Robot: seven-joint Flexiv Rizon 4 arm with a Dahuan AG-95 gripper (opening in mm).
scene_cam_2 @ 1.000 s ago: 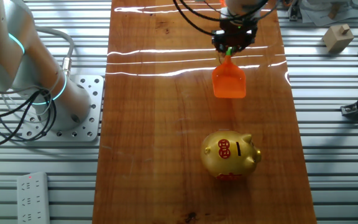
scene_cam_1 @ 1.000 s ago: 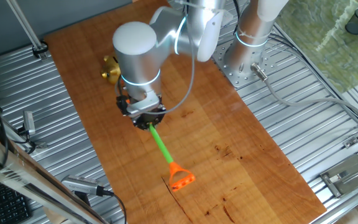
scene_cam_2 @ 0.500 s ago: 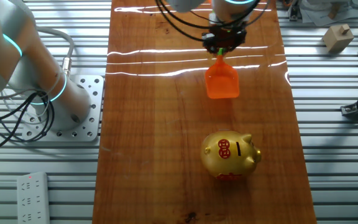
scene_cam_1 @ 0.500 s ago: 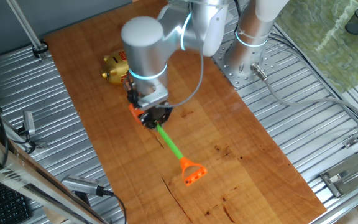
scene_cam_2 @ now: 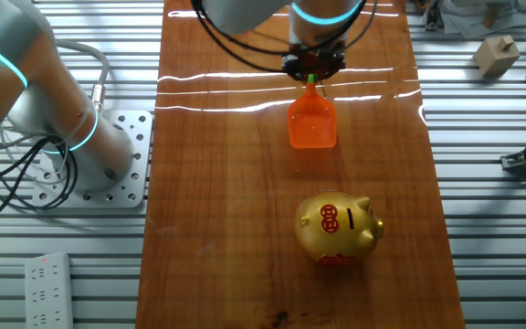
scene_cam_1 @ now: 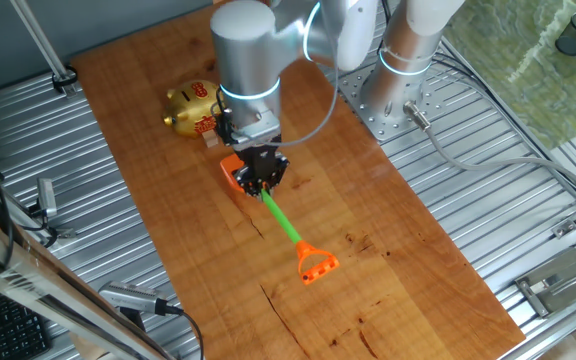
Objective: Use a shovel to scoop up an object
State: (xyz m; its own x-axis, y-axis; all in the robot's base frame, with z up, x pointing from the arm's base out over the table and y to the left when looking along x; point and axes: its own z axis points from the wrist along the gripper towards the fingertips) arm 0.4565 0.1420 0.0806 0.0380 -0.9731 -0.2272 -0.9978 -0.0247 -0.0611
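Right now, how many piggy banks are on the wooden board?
1. The gold piggy bank stands on the board, a gap away from the shovel's blade. In the one fixed view the arm partly hides it, so another small item could be hidden there.

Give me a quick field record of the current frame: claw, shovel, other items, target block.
claw: shut on the shovel's green shaft, close behind the blade
shovel: orange blade pointed toward the piggy bank, orange loop end trailing the other way; whether the blade touches the wood cannot be told
blade contents: nothing visible in it
piggy bank: gold with red marks, upright on the wooden table, apart from the blade
target block: visible on the wood in one view
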